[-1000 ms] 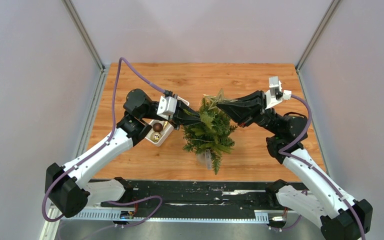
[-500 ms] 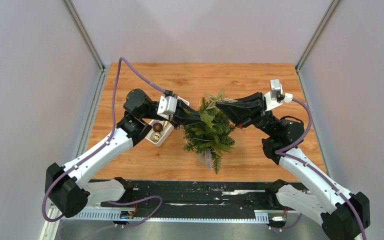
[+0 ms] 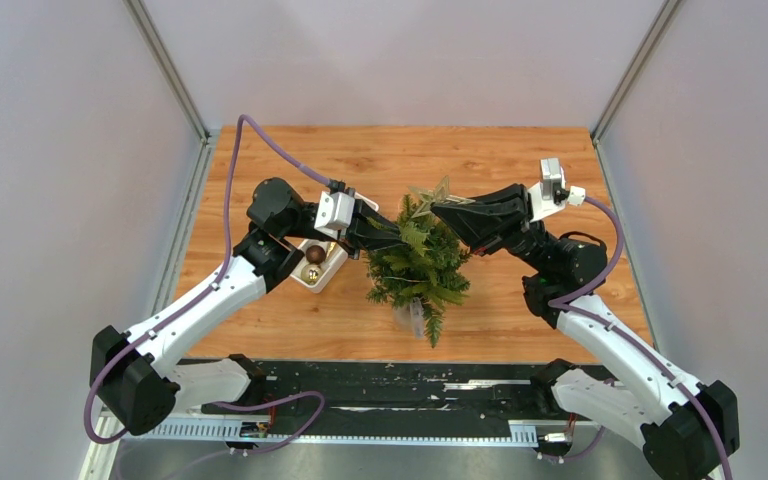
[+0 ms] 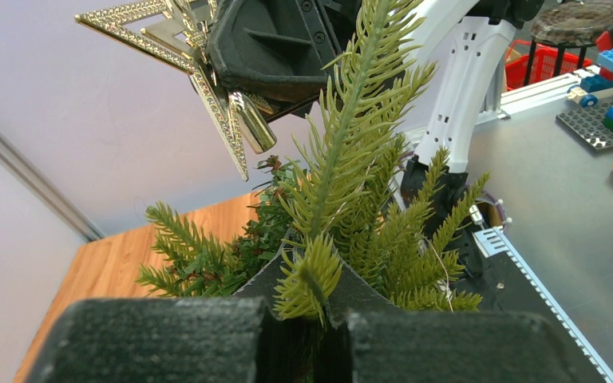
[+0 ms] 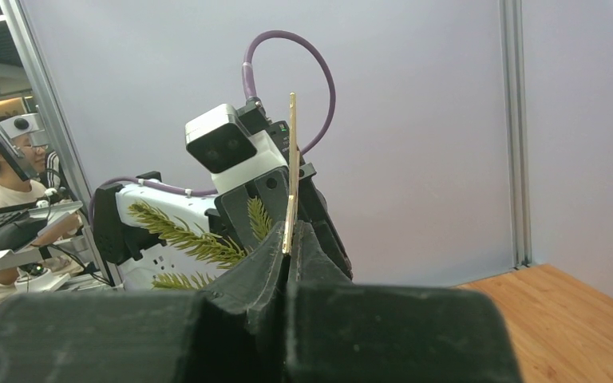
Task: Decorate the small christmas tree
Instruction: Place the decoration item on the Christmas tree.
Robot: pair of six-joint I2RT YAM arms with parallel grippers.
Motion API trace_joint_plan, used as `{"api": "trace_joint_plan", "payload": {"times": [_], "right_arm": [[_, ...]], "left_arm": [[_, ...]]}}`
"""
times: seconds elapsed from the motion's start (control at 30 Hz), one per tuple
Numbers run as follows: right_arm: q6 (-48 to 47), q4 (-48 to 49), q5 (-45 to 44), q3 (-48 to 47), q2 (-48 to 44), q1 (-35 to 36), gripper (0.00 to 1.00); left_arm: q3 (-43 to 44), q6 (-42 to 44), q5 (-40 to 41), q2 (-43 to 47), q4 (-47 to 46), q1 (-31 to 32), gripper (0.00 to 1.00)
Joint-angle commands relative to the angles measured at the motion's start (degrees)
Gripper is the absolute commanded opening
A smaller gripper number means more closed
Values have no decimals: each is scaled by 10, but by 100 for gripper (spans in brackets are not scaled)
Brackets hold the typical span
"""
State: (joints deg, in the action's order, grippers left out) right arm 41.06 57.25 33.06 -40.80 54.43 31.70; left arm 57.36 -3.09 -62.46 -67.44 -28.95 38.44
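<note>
1. The wooden table (image 3: pixel 360 160) carries everything; the small christmas tree (image 3: pixel 422 262) stands upright near its middle, between the two arms.
2. The left gripper (image 3: pixel 392 232) reaches in from the tree's left, jaws pinched on an upper branch; needles poke out between the fingers.
3. The right gripper (image 3: pixel 440 207) hovers at the treetop, clamped on a gold star (image 3: pixel 430 196).
4. The white tray (image 3: pixel 332 262) lies just left of the tree, partly under the left arm; branches mostly hide the tree's base.

A wooden plank tabletop (image 3: pixel 520 160), warm orange-brown, carries a small green artificial fir tree (image 3: pixel 420 265) standing in a clear round base. Just left of the tree lies a small white rectangular tray (image 3: pixel 334 266).
</note>
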Motion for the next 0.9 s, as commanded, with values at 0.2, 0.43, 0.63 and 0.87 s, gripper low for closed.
{"api": "trace_joint_plan", "payload": {"times": [0.2, 0.43, 0.63, 0.87], "right_arm": [[6, 14, 9, 4, 1, 4, 0], [0, 9, 10, 9, 4, 5, 0], [-1, 13, 11, 8, 5, 5, 0], [6, 6, 11, 21, -9, 5, 0]], "left_arm": [[3, 21, 15, 17, -44, -3, 0], [4, 23, 17, 16, -44, -3, 0], [3, 24, 17, 16, -43, -2, 0], [-1, 29, 23, 19, -43, -3, 0]]}}
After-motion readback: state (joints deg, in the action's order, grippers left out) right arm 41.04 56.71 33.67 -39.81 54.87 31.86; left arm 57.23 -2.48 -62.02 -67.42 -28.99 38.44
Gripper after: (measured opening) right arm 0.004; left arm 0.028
